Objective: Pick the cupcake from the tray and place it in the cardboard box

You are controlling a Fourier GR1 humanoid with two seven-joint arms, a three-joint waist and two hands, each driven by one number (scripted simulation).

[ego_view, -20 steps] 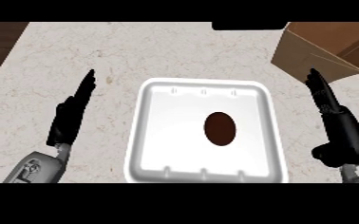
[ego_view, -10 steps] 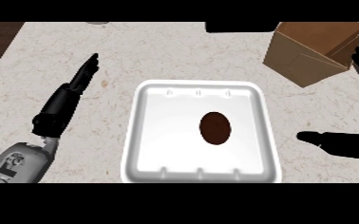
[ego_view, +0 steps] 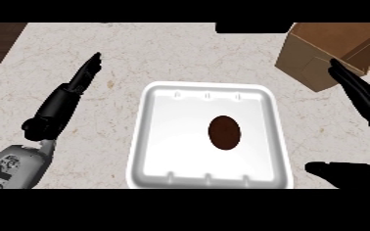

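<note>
The pale marbled stone table [ego_view: 180,54] carries the white square foam tray [ego_view: 147,127] at centre and the brown cardboard box [ego_view: 314,54] at far right, with bare table between them. The left robot hand [ego_view: 72,90] rests open left of the tray, and the right robot hand [ego_view: 353,89], open and empty, hovers right of the tray with its fingers near the box. The dark brown oval cupcake [ego_view: 224,132] lies untouched in the tray, so grasp, lift and placement remain.
</note>
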